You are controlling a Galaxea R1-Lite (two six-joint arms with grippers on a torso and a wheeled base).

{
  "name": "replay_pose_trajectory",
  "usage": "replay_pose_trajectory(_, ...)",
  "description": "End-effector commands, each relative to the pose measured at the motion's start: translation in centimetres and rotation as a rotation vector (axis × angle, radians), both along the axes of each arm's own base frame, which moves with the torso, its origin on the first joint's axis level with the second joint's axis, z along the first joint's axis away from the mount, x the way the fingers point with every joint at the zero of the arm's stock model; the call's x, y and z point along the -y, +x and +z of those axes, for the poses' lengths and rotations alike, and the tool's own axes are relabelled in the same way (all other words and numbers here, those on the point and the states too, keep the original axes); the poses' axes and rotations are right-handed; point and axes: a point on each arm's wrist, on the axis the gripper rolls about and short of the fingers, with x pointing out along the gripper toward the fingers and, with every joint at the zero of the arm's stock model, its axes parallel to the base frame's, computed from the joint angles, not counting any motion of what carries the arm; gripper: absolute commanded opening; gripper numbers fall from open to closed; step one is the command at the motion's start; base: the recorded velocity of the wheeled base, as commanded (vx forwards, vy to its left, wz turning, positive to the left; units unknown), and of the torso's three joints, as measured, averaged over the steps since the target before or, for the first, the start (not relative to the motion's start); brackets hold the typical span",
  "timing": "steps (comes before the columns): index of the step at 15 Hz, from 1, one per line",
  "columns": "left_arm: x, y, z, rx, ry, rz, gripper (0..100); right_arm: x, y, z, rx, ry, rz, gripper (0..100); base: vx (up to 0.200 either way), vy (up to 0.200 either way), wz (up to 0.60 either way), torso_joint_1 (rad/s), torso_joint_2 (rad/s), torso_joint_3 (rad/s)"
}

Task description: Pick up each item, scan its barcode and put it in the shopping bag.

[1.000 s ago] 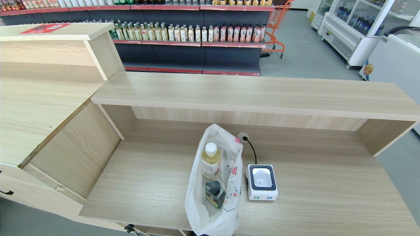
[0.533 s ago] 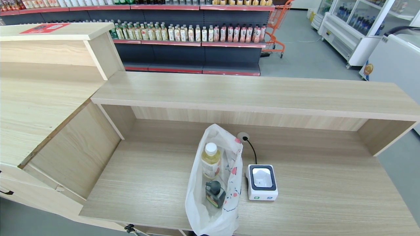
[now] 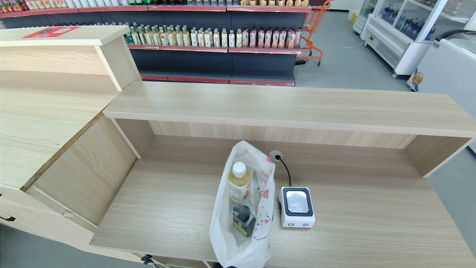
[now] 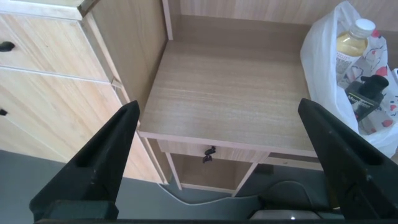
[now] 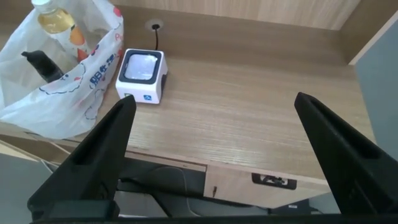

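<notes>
A white plastic shopping bag (image 3: 223,230) lies open on the lower counter, with a yellow drink bottle (image 3: 238,181) and a small black bottle (image 3: 243,220) inside it. Just right of the bag sits the white barcode scanner (image 3: 296,206), its cable running back to a hole in the desk. My left gripper (image 4: 221,165) hangs open off the counter's front left edge, with the bag (image 4: 323,74) and its bottles off to one side. My right gripper (image 5: 217,165) hangs open before the counter's front edge, the scanner (image 5: 142,76) and bag (image 5: 56,99) beyond it. Both hold nothing.
A raised wooden ledge (image 3: 290,108) runs along the back of the counter, and a taller wooden unit (image 3: 44,96) stands at the left. Bare desk surface (image 3: 372,216) lies right of the scanner. Store shelves of bottles (image 3: 215,37) and freezers stand behind.
</notes>
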Motion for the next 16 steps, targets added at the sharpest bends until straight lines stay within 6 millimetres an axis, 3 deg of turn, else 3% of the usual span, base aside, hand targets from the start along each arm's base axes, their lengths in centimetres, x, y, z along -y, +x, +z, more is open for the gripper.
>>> replay_pose_trajectory(1, 0.0, 0.0, 0.0, 0.0, 0.005, 0.0, 100, 0.0, 0.03, 0.01, -0.004, -0.001, 0.001, 100, 0.0, -0.2, 0.0, -0.002, 0.0, 0.002)
replay_pose_trajectory(9, 0.0, 0.0, 0.0, 0.0, 0.005, 0.001, 100, 0.0, 0.03, 0.01, -0.004, 0.005, -0.001, 100, 0.0, -0.2, 0.0, 0.005, 0.0, 0.001)
replay_pose_trajectory(12, 0.0, 0.0, 0.0, 0.0, 0.011, 0.0, 100, 0.0, 0.03, 0.01, -0.004, 0.005, -0.001, 100, 0.0, 0.0, 0.0, 0.0, 0.0, 0.0)
replay_pose_trajectory(16, 0.0, 0.0, 0.0, 0.0, 0.007, 0.001, 100, 0.01, 0.03, -0.01, -0.006, 0.01, -0.004, 100, 0.15, 0.0, 0.0, -0.002, 0.0, 0.002)
